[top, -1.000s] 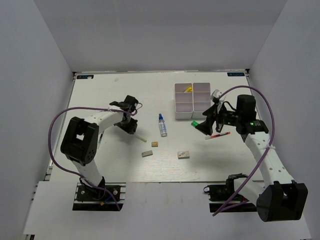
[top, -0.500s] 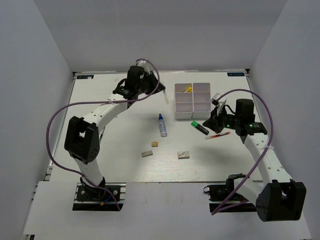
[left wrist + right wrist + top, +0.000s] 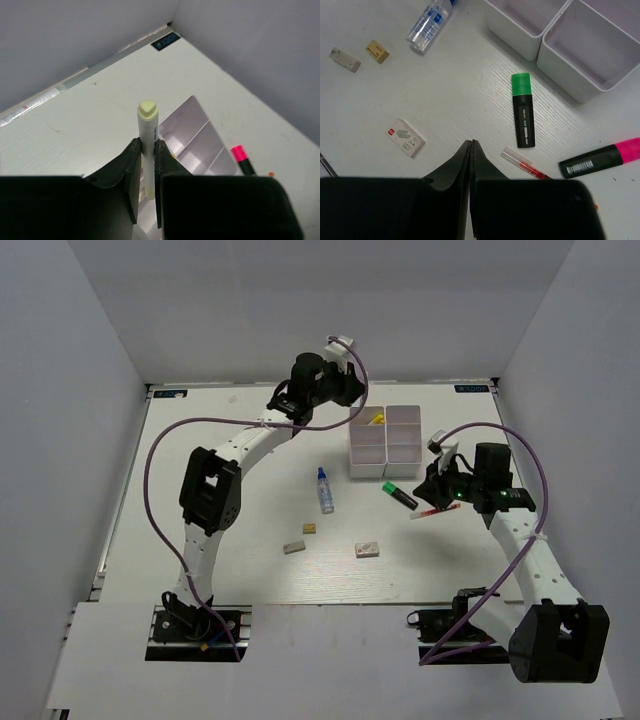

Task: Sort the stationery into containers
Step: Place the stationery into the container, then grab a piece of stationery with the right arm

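My left gripper [image 3: 146,145] is shut on a white pen [image 3: 148,131] with a yellow cap, held above the far left corner of the containers [image 3: 196,131], a white tray of square compartments. From above, the left gripper [image 3: 349,390] is stretched to the back, beside the tray [image 3: 386,452]. A yellow item [image 3: 377,419] lies in a far compartment. My right gripper [image 3: 471,143] is shut and empty, hovering near the green-black highlighter [image 3: 523,111], the thin red pen [image 3: 526,165] and a pink highlighter [image 3: 600,159]. The right gripper [image 3: 430,495] is just right of the tray's near end.
A blue-capped clear bottle [image 3: 325,490] lies left of the tray. Nearer the front lie a tan eraser [image 3: 310,528], a grey eraser [image 3: 293,548] and a white eraser [image 3: 367,549]. Grey walls enclose the table on three sides.
My left arm swung the pen from the mid-left of the table up and back to the tray's far corner. My right gripper went from open to shut, empty, and pulled back slightly.
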Tool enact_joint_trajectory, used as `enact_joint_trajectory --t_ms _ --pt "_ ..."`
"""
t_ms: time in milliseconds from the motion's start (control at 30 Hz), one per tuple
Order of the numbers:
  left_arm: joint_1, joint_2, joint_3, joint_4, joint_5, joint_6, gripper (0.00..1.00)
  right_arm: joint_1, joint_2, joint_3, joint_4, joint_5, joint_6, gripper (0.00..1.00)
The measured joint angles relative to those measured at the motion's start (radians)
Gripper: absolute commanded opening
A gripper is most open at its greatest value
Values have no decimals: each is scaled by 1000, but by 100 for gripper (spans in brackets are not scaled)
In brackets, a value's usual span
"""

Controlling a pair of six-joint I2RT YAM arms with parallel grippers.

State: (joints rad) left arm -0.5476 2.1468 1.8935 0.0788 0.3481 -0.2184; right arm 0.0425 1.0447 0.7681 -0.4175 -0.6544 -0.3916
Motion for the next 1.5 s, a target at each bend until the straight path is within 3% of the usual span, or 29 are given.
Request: enact_joint_trajectory --t_ms 167,267,400,533,767,933,967,1033,1100,1300,1500 --pt "-31 49 2 -4 -34 108 7 -11 -6 -9 0 -1 0 6" --pt "-47 58 15 -10 -58 156 9 -18 -7 -21 -1 -3 2 15" --pt "-62 58 24 -9 -86 200 42 -24 -7 -29 -2 -4 8 61" --pt "-72 58 19 -10 -113 221 61 -24 -7 -31 -1 -5 -2 72" --pt "-83 58 18 -10 -151 230 67 -24 -7 -40 5 -6 -8 72" --pt "-83 -23 -62 -17 -181 190 68 -24 31 -54 23 2 -38 61" --pt "-82 -71 -114 -26 -183 174 71 -24 48 -55 29 5 -47 59" --pt "-76 -201 -252 -23 -192 129 90 -23 85 -55 37 14 -65 57" --pt "-73 -360 -401 -23 -235 64 99 -23 127 -55 45 27 -88 57" --pt "-59 -827 -740 -130 -420 -73 99 -20 215 -53 60 48 -122 59" --pt "-53 -1019 -893 -383 -637 -246 99 -13 255 -35 60 68 -145 60"
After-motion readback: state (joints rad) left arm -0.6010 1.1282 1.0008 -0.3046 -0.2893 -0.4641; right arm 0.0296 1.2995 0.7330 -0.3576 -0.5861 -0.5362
